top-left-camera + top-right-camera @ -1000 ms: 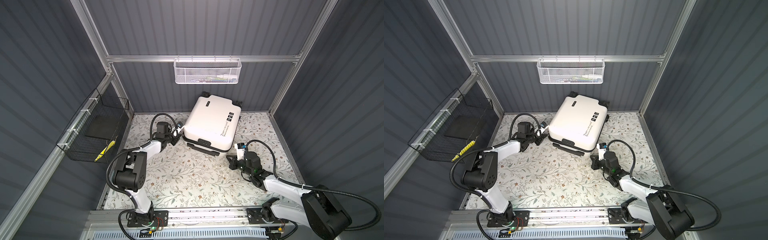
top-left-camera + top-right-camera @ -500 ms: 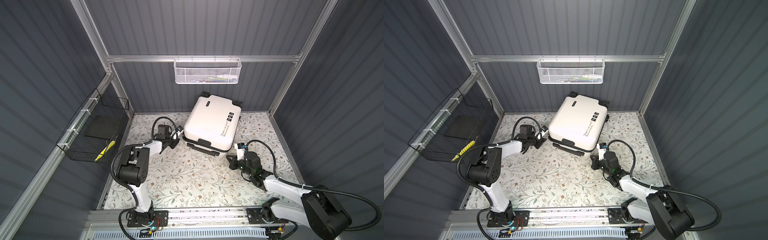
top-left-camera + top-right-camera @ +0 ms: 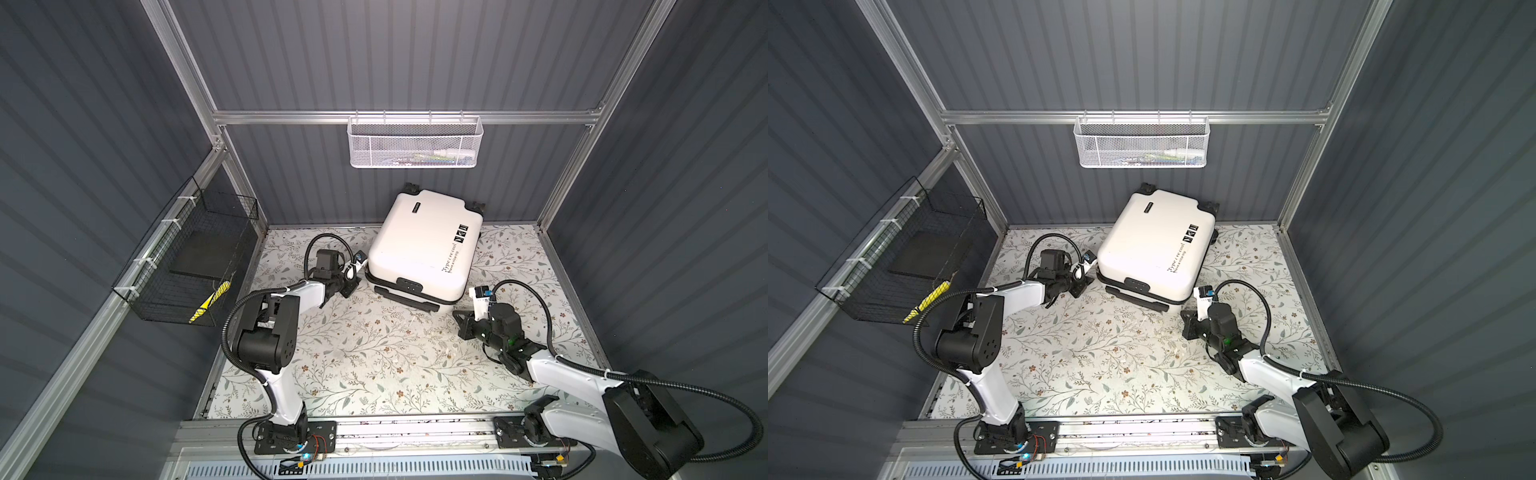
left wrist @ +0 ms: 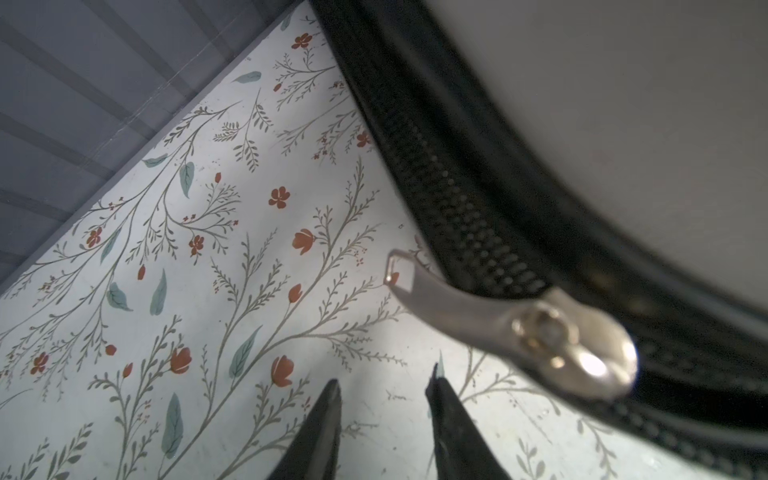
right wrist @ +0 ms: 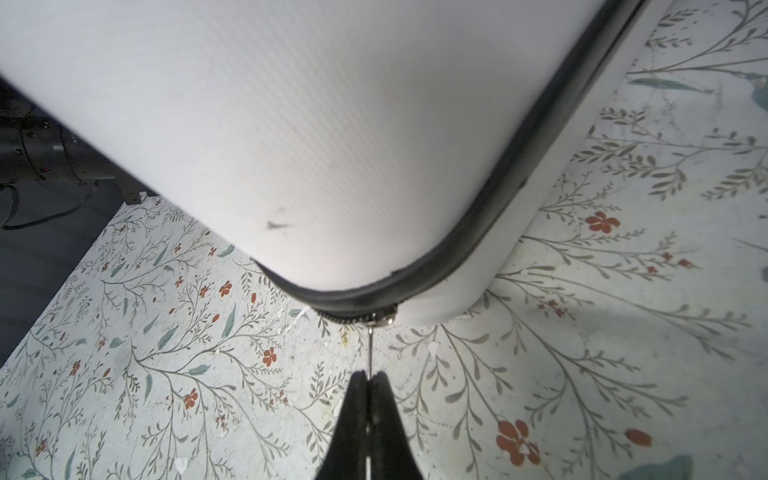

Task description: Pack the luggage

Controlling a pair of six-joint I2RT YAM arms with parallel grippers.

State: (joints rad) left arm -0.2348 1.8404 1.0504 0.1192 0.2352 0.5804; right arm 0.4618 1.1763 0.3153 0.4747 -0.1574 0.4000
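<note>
The white luggage (image 3: 424,245) (image 3: 1154,245) lies flat and closed at the back of the floral table, handle side toward the front. My left gripper (image 3: 348,286) (image 4: 384,376) sits low by its left front corner, open, with only tabletop between the fingers. In the left wrist view a silver zipper slider (image 4: 573,349) and its pull tab (image 4: 436,291) hang just beyond those fingertips, untouched. My right gripper (image 3: 458,318) (image 5: 369,376) is at the right front corner, shut on a thin zipper pull (image 5: 369,349) that runs up to the black zipper band of the luggage (image 5: 291,124).
A white mesh basket (image 3: 415,143) hangs on the back rail above the luggage. A black wire basket (image 3: 195,266) is fixed to the left wall and holds a yellow-black item (image 3: 208,303). Corrugated walls close in the table on three sides.
My left gripper has moved down a little by the luggage's left side. The right arm and the luggage have stayed still.
</note>
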